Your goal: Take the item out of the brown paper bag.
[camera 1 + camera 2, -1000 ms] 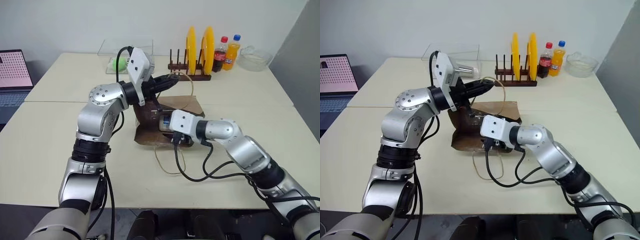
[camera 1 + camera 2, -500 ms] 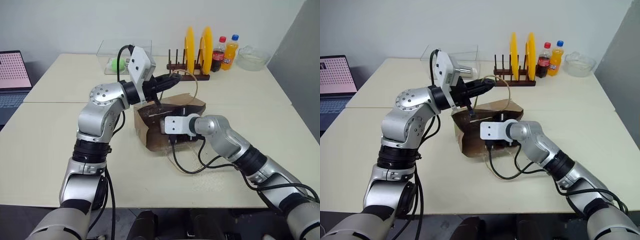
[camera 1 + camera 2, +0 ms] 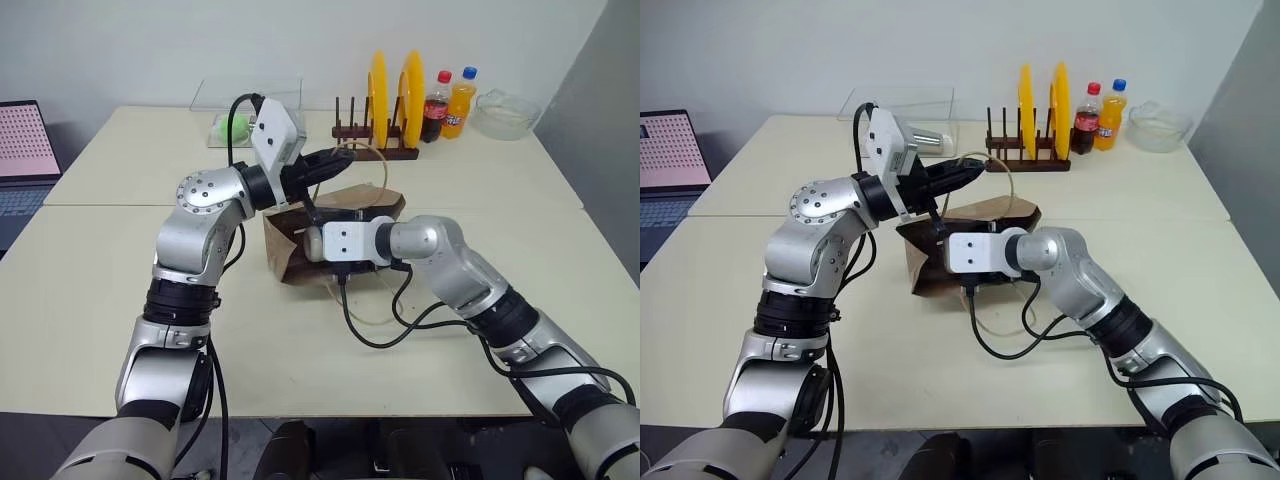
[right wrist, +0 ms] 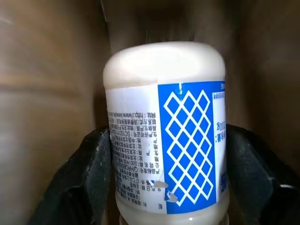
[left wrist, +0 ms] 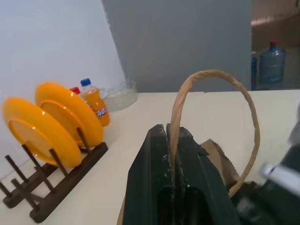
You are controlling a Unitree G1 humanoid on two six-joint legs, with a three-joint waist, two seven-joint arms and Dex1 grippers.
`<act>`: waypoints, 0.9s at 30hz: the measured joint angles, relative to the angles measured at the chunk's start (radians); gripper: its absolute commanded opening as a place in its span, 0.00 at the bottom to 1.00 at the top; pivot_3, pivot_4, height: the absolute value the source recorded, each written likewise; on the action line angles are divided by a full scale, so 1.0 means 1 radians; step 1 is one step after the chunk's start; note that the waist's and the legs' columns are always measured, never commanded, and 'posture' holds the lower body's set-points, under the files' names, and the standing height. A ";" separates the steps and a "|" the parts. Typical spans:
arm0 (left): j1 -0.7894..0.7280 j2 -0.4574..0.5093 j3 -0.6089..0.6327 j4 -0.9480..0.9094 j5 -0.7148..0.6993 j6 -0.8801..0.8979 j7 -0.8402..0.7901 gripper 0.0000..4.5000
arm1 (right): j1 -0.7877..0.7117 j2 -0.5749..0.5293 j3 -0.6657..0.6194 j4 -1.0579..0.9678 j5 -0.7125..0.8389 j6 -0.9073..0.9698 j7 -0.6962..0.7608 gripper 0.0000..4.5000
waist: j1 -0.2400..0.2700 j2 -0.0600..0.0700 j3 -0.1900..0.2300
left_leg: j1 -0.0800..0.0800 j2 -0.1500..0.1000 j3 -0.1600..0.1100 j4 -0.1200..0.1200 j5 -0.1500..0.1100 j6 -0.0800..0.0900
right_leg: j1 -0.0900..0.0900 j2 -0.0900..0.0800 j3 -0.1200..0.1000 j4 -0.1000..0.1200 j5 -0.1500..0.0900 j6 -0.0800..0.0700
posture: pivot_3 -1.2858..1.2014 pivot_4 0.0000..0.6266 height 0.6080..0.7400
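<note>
Left eye view: the brown paper bag [image 3: 335, 235], already open a second ago, still stands mid-frame on the tabletop [image 3: 100, 290], left gripper [image 5: 172, 140] pinching its cord handle [image 5: 213, 75]; right gripper [image 4: 168, 183] fingers flank a white bottle [image 4: 164, 126] inside.

Your two head views look forward and down over the cream table [image 3: 90, 290], sharing the creased brown paper bag [image 3: 290, 255] at centre frame. Your left wrist view looks level toward the yellow plates in the dark wooden rack [image 5: 51, 154]. Your right wrist view sits close inside the bag, facing a white bottle with a blue label [image 4: 166, 136].
</note>
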 measured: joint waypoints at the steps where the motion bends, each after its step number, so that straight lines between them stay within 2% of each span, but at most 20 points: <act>1: -0.001 0.002 0.000 0.015 0.008 -0.012 0.001 0.00 | 0.009 -0.010 -0.019 -0.031 0.029 0.009 0.021 0.68 | 0.002 0.000 0.000 | 0.000 0.000 0.000 0.000 0.000 0.000 | 0.000 0.000 0.000 0.000 0.000 0.000 | 0.52 0.24 1.00; 6: -0.022 0.007 0.002 0.089 0.048 -0.060 0.013 0.00 | 0.067 -0.049 -0.172 -0.171 0.258 0.078 0.130 0.68 | 0.004 0.000 0.000 | -0.001 0.000 0.000 0.001 -0.002 0.004 | 0.000 0.000 -0.001 0.001 0.000 0.000 | 0.52 0.24 1.00; 10: -0.027 0.004 -0.001 0.110 0.064 -0.079 0.023 0.00 | 0.071 -0.027 -0.305 -0.257 0.442 0.168 0.137 0.68 | 0.001 0.000 0.000 | -0.001 0.000 0.000 0.001 -0.002 0.004 | -0.001 0.000 0.000 0.003 0.000 0.000 | 0.52 0.24 1.00; 15: -0.027 -0.002 -0.003 0.120 0.078 -0.080 0.028 0.00 | 0.051 0.021 -0.454 -0.312 0.659 0.328 0.071 0.68 | 0.001 0.000 0.000 | 0.000 0.000 0.000 0.001 -0.002 0.004 | -0.001 0.000 0.000 0.004 0.000 0.000 | 0.52 0.24 1.00; 17: -0.027 -0.008 -0.004 0.121 0.080 -0.080 0.029 0.00 | 0.025 0.053 -0.519 -0.318 0.743 0.388 0.013 0.68 | 0.001 0.000 0.000 | 0.000 0.000 0.000 0.001 -0.002 0.004 | -0.001 0.000 0.000 0.004 0.000 0.000 | 0.52 0.24 1.00; 20: -0.028 -0.014 -0.006 0.121 0.082 -0.079 0.029 0.00 | -0.049 0.045 -0.631 -0.306 0.817 0.422 -0.085 0.68 | 0.003 0.000 0.000 | -0.001 0.000 0.000 0.001 -0.002 0.004 | -0.002 0.000 0.000 0.004 0.000 0.000 | 0.52 0.24 1.00; 23: -0.029 -0.013 -0.006 0.120 0.083 -0.077 0.029 0.00 | -0.072 -0.061 -0.718 -0.249 0.807 0.392 -0.140 0.68 | 0.008 0.000 0.000 | -0.001 -0.001 0.000 0.001 -0.002 0.004 | -0.001 -0.001 0.000 0.003 0.000 0.000 | 0.52 0.24 1.00; 27: -0.029 -0.009 -0.004 0.118 0.084 -0.076 0.029 0.00 | 0.014 -0.300 -0.721 -0.085 0.638 0.246 -0.149 0.68 | 0.013 0.000 0.000 | -0.002 -0.002 0.002 0.001 -0.002 0.005 | -0.001 -0.002 0.001 0.001 0.000 0.000 | 0.52 0.24 1.00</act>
